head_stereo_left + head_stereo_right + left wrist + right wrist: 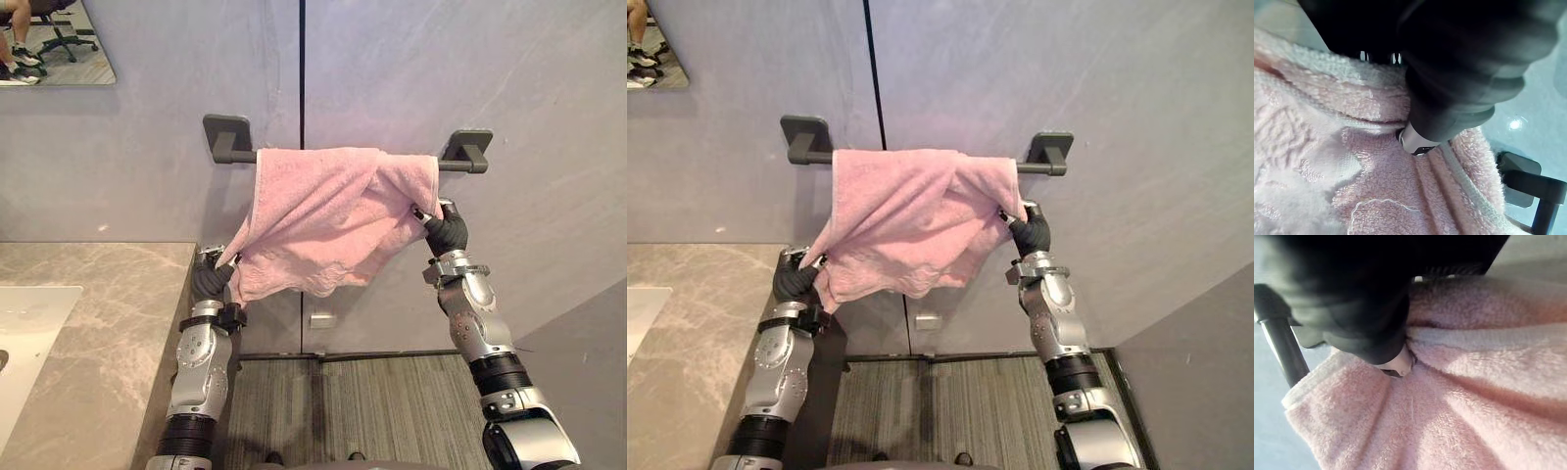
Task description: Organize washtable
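Note:
A pink towel [328, 220] hangs bunched over the dark wall rail [460, 164], its two lower corners pulled outward. My left hand [211, 274] grips the towel's lower left corner beside the counter's end. My right hand [446, 230] pinches the towel's right edge just under the rail's right bracket. In the left wrist view the pink cloth [1352, 161] folds in under the dark cover, and the right wrist view shows the cloth [1474, 382] gathered the same way, with the rail [1283, 347] beside it.
A marble washtable counter [98, 333] with a white sink [24, 333] runs along the left. A mirror [54, 44] hangs at the upper left. The grey wall [441, 78] is behind the rail, and striped carpet [343, 411] lies below.

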Controlling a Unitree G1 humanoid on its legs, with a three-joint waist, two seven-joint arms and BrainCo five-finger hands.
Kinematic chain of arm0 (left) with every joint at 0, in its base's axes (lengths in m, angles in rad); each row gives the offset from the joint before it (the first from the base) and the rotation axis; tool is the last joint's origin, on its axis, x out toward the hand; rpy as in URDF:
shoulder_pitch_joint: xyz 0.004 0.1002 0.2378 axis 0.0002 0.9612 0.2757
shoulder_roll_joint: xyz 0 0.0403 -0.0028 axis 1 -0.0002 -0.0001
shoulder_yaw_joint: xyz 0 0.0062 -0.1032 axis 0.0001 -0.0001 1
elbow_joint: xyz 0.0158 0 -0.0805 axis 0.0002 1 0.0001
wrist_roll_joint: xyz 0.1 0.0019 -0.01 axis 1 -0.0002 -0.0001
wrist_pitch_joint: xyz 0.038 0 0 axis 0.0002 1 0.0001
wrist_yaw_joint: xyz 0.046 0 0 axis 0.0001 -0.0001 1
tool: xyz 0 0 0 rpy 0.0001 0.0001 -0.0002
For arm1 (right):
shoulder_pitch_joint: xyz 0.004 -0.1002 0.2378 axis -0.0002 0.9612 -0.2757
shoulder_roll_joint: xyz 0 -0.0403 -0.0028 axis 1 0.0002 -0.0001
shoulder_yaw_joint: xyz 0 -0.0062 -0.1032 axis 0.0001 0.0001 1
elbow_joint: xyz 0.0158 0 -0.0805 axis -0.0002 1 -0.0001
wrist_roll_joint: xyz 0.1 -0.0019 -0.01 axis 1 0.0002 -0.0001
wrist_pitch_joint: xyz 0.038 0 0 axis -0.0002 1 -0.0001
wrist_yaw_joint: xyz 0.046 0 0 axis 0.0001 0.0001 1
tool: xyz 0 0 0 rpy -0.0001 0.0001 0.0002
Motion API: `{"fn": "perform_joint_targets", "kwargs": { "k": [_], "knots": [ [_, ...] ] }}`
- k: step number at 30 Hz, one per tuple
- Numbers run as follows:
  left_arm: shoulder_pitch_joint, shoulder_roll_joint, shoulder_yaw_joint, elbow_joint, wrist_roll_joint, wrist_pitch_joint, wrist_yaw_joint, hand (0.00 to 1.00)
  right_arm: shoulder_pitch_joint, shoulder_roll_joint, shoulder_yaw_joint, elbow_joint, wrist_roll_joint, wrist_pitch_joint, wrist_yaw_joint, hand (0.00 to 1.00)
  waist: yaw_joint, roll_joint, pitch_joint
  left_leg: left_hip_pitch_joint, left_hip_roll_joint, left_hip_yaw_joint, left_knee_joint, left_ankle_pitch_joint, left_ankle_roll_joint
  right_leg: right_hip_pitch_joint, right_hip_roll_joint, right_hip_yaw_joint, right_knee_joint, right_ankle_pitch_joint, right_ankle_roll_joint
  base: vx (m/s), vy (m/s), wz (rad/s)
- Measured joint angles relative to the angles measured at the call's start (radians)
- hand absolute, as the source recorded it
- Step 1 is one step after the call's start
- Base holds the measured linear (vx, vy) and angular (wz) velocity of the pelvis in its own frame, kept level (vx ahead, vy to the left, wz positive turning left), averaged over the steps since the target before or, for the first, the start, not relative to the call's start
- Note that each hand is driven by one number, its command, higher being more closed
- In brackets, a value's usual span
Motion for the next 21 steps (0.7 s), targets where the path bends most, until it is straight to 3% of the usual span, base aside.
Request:
{"fn": "perform_joint_targets", "kwargs": {
  "k": [13,21],
  "knots": [
    [0.000,-0.050,0.004,0.010,0.000,0.003,0.000,1.00,0.000,0.112,-0.065,0.000,0.060,-0.032,-0.048,1.00,-0.003,0.004,0.002,0.004,-0.004,-0.009,-0.002,0.000,0.000,0.001,-0.005,-0.008,0.012,-0.015,0.008,0.00,0.000,0.01],
    [0.002,-0.073,0.003,0.010,0.000,0.010,-0.001,1.00,0.000,0.126,-0.077,0.000,0.077,-0.040,-0.060,1.00,-0.005,0.005,0.003,0.012,-0.011,-0.011,-0.008,-0.001,0.001,0.002,-0.013,-0.010,0.021,-0.023,0.010,0.00,0.001,0.01]
  ]
}}
